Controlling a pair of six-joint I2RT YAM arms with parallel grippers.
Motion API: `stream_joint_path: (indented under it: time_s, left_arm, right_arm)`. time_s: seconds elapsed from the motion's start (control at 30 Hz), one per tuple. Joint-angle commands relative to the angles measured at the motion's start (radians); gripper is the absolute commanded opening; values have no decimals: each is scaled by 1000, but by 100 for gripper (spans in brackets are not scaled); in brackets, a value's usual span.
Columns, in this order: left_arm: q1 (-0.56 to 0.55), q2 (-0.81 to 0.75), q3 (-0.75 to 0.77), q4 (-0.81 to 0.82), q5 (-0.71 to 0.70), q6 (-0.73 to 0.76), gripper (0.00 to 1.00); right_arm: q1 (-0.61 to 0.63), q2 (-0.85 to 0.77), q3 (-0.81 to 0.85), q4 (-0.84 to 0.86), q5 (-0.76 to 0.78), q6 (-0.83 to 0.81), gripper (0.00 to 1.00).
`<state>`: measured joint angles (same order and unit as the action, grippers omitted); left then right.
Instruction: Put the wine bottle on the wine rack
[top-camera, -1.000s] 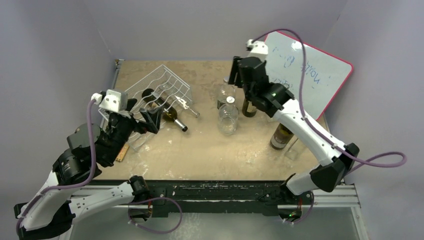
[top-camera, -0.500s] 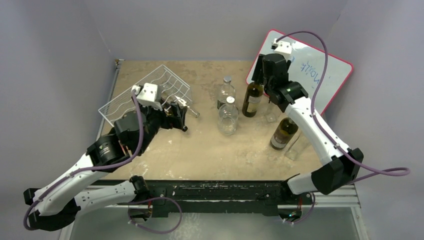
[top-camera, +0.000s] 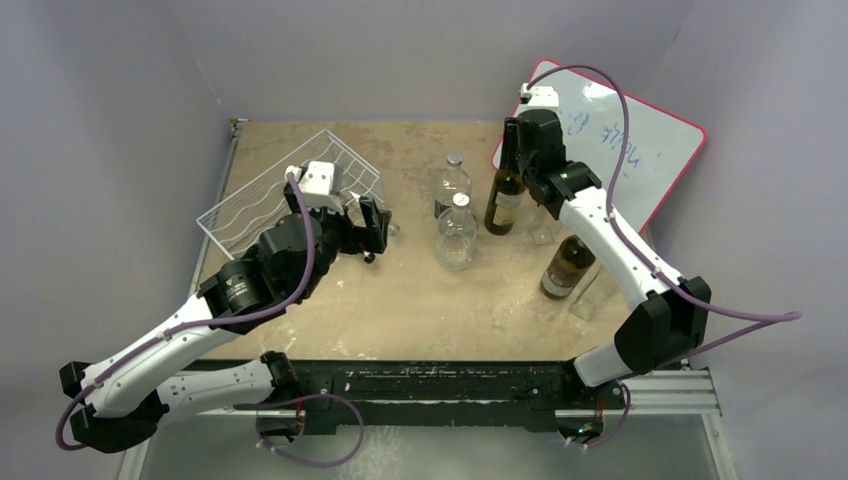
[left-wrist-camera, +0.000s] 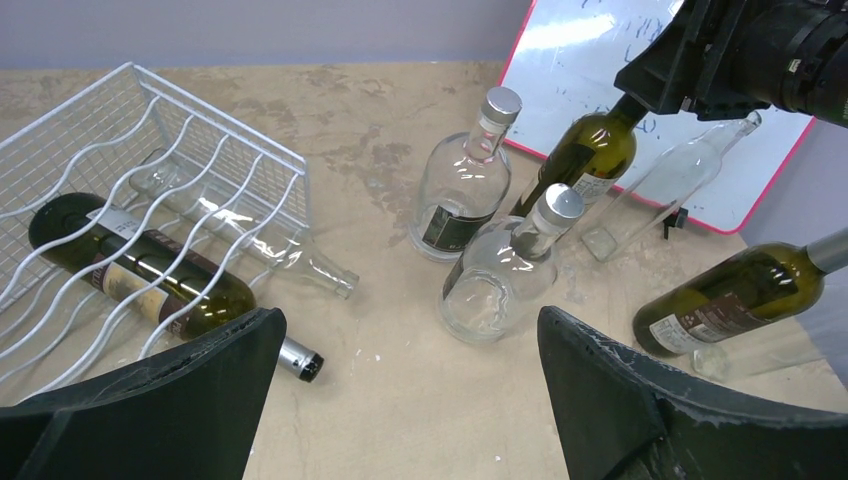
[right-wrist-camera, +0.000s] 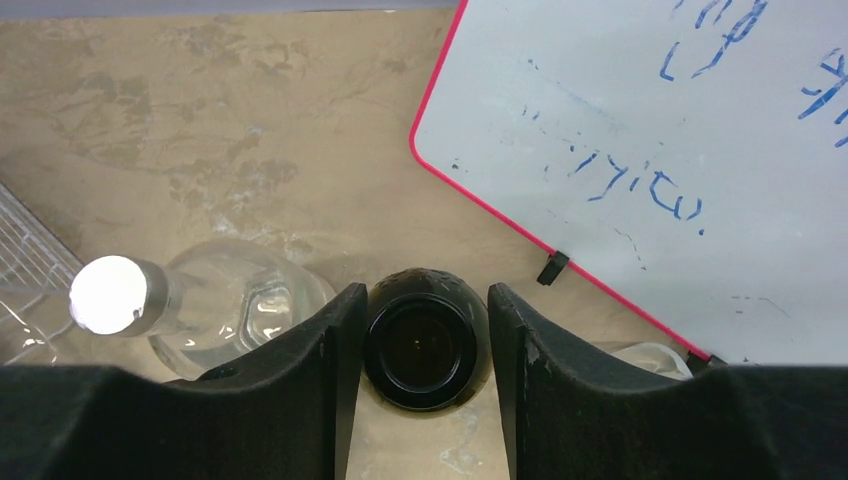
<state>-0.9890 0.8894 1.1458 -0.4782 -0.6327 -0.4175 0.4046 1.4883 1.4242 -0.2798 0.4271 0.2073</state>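
A green wine bottle (top-camera: 503, 200) stands upright at the back right, in front of the whiteboard. My right gripper (top-camera: 518, 140) is over it. In the right wrist view its fingers (right-wrist-camera: 330, 340) flank the bottle's mouth (right-wrist-camera: 425, 345) very closely on both sides, and I cannot tell whether they press on it. The white wire wine rack (top-camera: 240, 208) sits at the back left, with a green bottle (left-wrist-camera: 140, 275) and a clear bottle (left-wrist-camera: 250, 240) lying in it. My left gripper (top-camera: 372, 225) hovers just right of the rack, open and empty (left-wrist-camera: 408, 330).
Two round clear bottles with silver caps (top-camera: 452, 180) (top-camera: 456, 238) stand mid-table. A slim clear bottle (left-wrist-camera: 670, 180) stands by the red-framed whiteboard (top-camera: 620, 150). Another green bottle (top-camera: 563, 265) stands near the right edge.
My left arm swung right from over the rack to beside it. My right gripper moved onto the standing green bottle's neck and its fingers narrowed.
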Motion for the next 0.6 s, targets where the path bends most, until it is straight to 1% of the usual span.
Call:
stream_joint_path:
  time_s: [0.0, 0.03, 0.13, 0.23, 0.33, 0.4, 0.57]
  left_arm:
    - [2, -6, -11, 54, -7, -29, 98]
    - [1, -5, -14, 56, -7, -26, 98]
    - [1, 3, -26, 75, 1, -11, 98]
    - [2, 12, -57, 122, 14, 22, 98]
    - [1, 14, -105, 204, 34, 65, 98]
    - [1, 15, -141, 270, 55, 109, 98]
    - [1, 21, -244, 463, 114, 236, 98]
  right_arm:
    - [-3, -15, 4, 18, -10, -39, 48]
    - [-3, -14, 1, 14, -7, -40, 45]
    - [-3, -16, -12, -2, -13, -44, 33]
    - [-3, -22, -26, -11, 11, -52, 17]
    - [-2, -40, -31, -28, 32, -66, 1]
    - [-3, -60, -24, -43, 52, -80, 0]
    - [-2, -129, 5, -97, 15, -107, 0]
